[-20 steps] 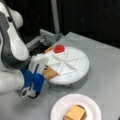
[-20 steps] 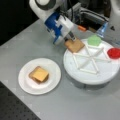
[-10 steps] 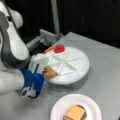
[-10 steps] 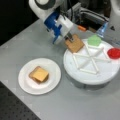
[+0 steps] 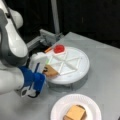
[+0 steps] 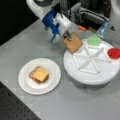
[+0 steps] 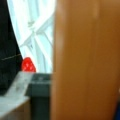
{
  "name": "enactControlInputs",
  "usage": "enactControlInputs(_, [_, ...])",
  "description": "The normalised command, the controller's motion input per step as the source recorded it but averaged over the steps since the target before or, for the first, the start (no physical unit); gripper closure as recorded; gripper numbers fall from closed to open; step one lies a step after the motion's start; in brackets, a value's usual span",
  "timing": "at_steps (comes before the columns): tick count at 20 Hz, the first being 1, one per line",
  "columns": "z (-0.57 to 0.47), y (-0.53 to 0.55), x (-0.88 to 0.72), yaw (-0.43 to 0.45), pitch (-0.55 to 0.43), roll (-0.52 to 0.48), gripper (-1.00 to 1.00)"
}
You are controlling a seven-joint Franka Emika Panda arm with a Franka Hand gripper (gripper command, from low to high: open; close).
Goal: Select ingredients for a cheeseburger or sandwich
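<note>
My gripper (image 6: 67,37) is shut on a toast-brown bread square (image 6: 73,42), held tilted at the edge of the white divided tray (image 6: 100,75); it shows again as the bread square (image 5: 50,71) by the gripper (image 5: 45,71). In the wrist view the bread (image 7: 87,60) fills most of the picture. A green piece (image 6: 94,40) and a red disc (image 6: 114,53) lie at the tray's rim; the red disc (image 5: 59,48) also shows at the tray's far side. On the white paper plate (image 6: 27,85) rests a small stack topped by a yellow-orange cheese square (image 6: 39,74), seen too as the stack (image 5: 75,113).
The tray (image 5: 80,72) stands raised above the grey table. Metal framing (image 6: 87,15) and a clear bottle (image 6: 102,30) are behind it. The arm's white body (image 5: 12,50) fills a front view's left. The table's dark edge (image 6: 15,107) is near the plate.
The bread square has risen slightly in the gripper at the tray's edge; otherwise nothing has visibly moved.
</note>
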Motion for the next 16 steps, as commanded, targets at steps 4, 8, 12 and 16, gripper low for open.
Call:
enactControlInputs(4, [0.48, -0.07, 0.35, 0.131, 0.243, -0.092, 1.00])
enactControlInputs(8, [0.23, -0.09, 0.45, 0.227, 0.188, -0.153, 1.00])
enactControlInputs(12, [0.00, -0.18, 0.52, 0.288, 0.166, -0.115, 1.00])
enactControlInputs(16, [-0.15, -0.31, 0.51, 0.354, 0.126, -0.019, 1.00])
